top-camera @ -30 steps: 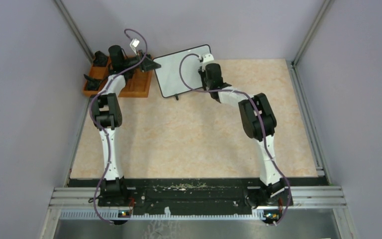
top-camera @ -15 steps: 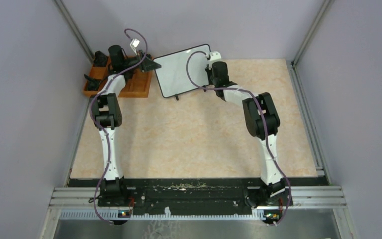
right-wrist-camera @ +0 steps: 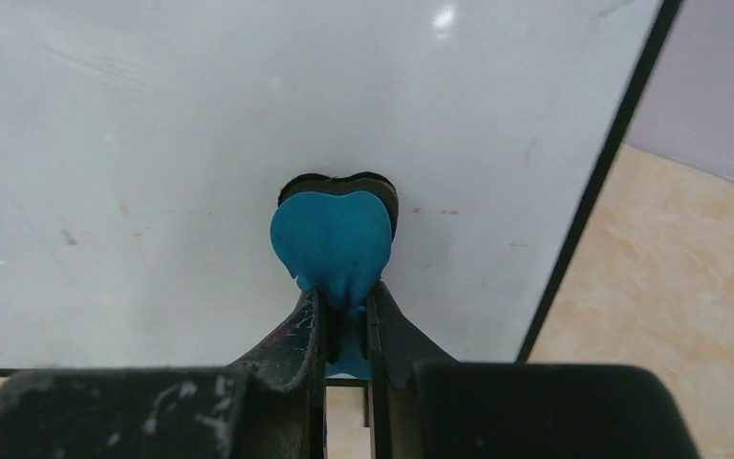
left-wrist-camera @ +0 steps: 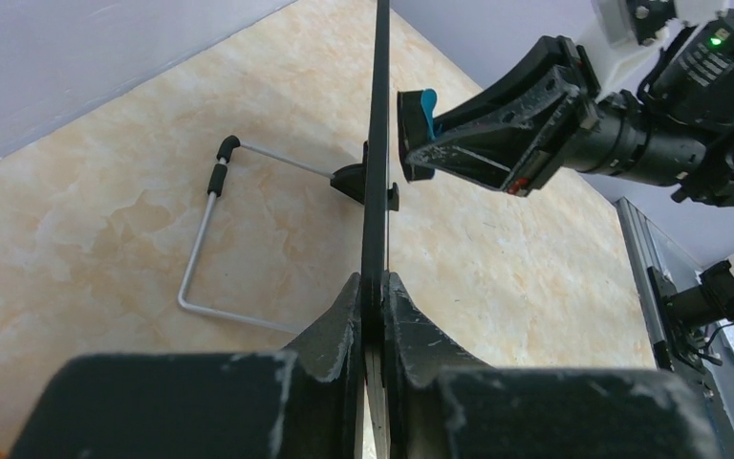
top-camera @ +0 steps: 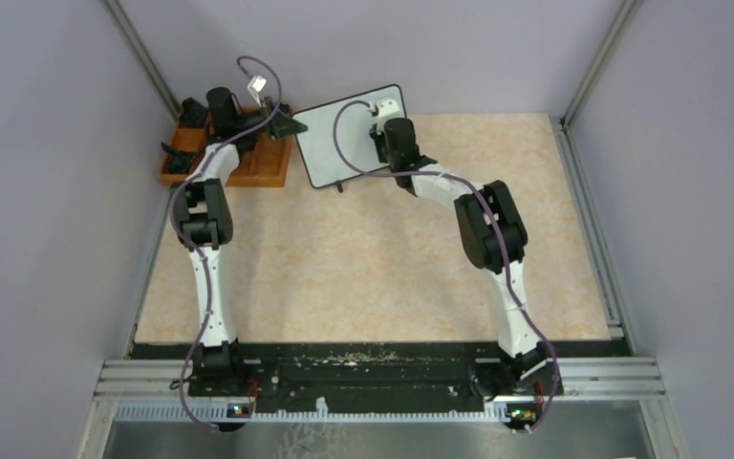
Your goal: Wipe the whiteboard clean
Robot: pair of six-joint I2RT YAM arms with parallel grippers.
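At the far end of the table [top-camera: 373, 268], just right of the orange tray [top-camera: 258, 167], you have the whiteboard [top-camera: 315, 143] propped up on its edge. Its long axis runs left to right across the table, with the right end angled a little farther from the arm bases than the left. The white face looks toward the bases and leans back, and the back rests on a bent wire stand [left-wrist-camera: 197, 251] with black-capped ends that sits on the table behind it.

Your left gripper [left-wrist-camera: 375, 287] is clamped on the board's left edge. The left wrist camera sees the board edge-on as a thin dark line running straight up from between the closed fingers.

Your right gripper [right-wrist-camera: 346, 296] is pinched on a blue eraser [right-wrist-camera: 333, 239] with a black pad at its front. The pad is held just off the white face, toward the right part of the board and near the thin black frame.

As for writing, the right wrist camera shows only a few faint red specks beside the eraser and some grey smears farther left, too slight to read as letters. A small green light glows on the right arm's wrist housing [left-wrist-camera: 717, 40]. You can't make out any brand or label on the board, the eraser or the grippers.
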